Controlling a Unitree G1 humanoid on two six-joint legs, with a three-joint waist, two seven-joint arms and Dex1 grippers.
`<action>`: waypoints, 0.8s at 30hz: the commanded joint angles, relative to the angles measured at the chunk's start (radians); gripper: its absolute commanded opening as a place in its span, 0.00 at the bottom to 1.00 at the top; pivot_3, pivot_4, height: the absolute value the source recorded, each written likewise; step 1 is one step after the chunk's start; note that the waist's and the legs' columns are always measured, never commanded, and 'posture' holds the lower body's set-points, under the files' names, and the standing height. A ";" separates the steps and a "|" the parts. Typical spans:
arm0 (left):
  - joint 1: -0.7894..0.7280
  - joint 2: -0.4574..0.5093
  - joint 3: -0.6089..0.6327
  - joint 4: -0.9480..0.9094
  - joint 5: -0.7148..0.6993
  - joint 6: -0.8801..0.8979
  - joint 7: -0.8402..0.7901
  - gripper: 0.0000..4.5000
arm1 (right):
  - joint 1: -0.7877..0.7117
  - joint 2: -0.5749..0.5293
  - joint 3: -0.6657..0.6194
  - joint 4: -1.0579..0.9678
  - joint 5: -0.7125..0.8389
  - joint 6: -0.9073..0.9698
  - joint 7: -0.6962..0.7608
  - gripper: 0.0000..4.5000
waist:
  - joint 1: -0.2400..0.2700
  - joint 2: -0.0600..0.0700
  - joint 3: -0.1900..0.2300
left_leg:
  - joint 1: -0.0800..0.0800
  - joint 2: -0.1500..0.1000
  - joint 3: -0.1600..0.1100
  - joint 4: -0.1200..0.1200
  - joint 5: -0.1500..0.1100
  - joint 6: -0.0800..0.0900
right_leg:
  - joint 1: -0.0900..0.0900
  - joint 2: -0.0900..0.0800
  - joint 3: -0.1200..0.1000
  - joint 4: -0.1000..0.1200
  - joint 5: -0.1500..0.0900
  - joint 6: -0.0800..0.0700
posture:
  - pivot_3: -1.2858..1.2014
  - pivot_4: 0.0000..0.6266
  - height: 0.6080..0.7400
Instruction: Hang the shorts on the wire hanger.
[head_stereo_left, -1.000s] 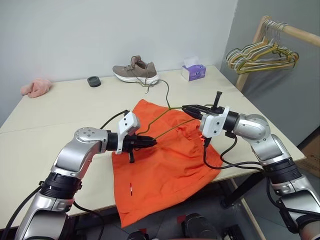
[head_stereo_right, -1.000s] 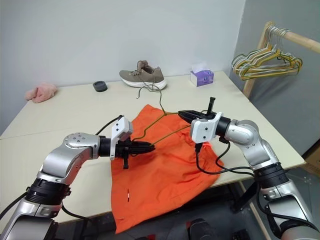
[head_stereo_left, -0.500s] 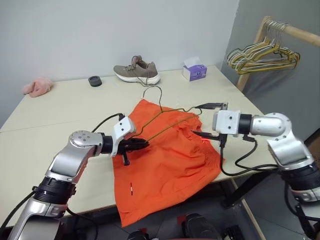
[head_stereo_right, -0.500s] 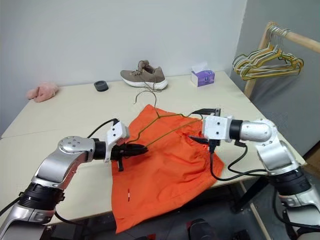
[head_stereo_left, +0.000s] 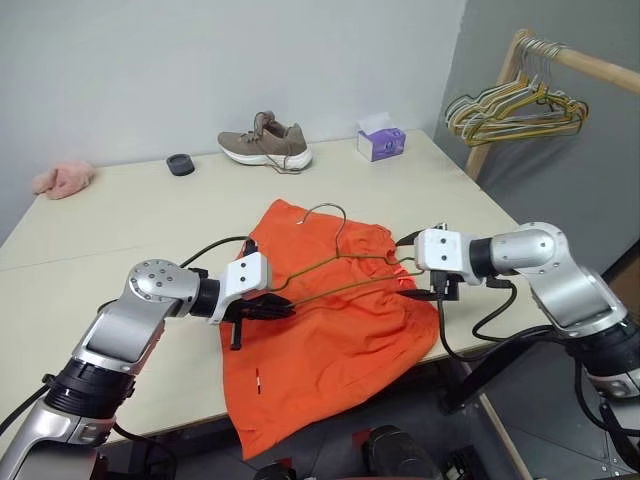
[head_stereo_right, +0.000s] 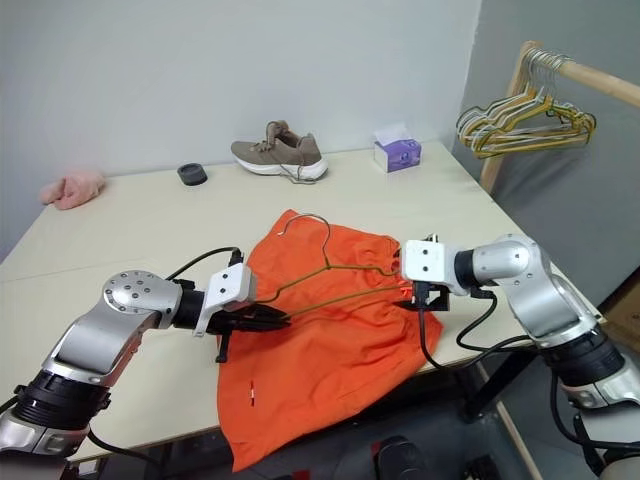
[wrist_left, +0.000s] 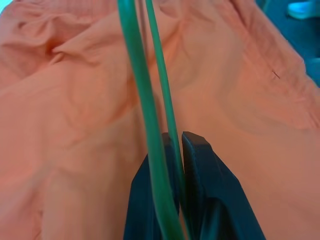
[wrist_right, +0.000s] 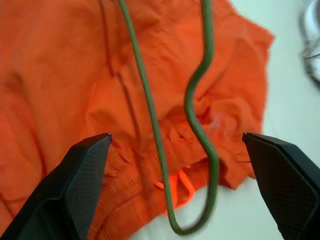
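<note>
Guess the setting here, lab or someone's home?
Probably a lab or test room set up for laundry tasks, not a home: a bare beige table against plain walls, a wooden clothes rail with spare hangers, and staged props like a shoe and tissue box.

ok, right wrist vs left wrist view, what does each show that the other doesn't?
Right wrist: the open right gripper with its fingers spread wide, the thin dark wire hanger's rounded end, the bright orange fabric shorts' gathered waistband and drawstring, pale table. Left wrist: the left gripper shut on the hanger wire. Both: hanger wire over the orange shorts.
</note>
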 joint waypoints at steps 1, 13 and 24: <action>-0.003 0.016 0.001 -0.045 -0.006 -0.006 -0.009 0.00 | -0.043 0.013 0.032 0.018 0.012 0.046 0.083 0.92 | 0.000 0.000 0.000 | 0.000 0.000 0.000 0.000 0.000 0.000 | 0.000 0.000 0.000 0.000 0.000 0.000 | 0.42 0.03 1.00; 0.034 0.022 -0.005 -0.095 -0.004 -0.007 -0.018 0.00 | -0.055 0.034 0.062 -0.007 0.031 0.166 0.193 0.05 | 0.001 0.000 0.000 | 0.000 0.000 0.000 0.000 0.000 0.000 | 0.000 0.000 -0.001 0.000 0.000 0.000 | 0.42 0.02 1.00; 0.035 -0.026 0.012 -0.072 -0.034 -0.004 0.012 0.15 | -0.021 0.013 0.057 -0.052 0.031 0.232 0.209 0.00 | 0.001 0.000 0.000 | 0.000 0.000 0.000 0.000 0.000 0.000 | 0.000 0.000 -0.001 0.000 0.000 0.000 | 0.42 0.03 1.00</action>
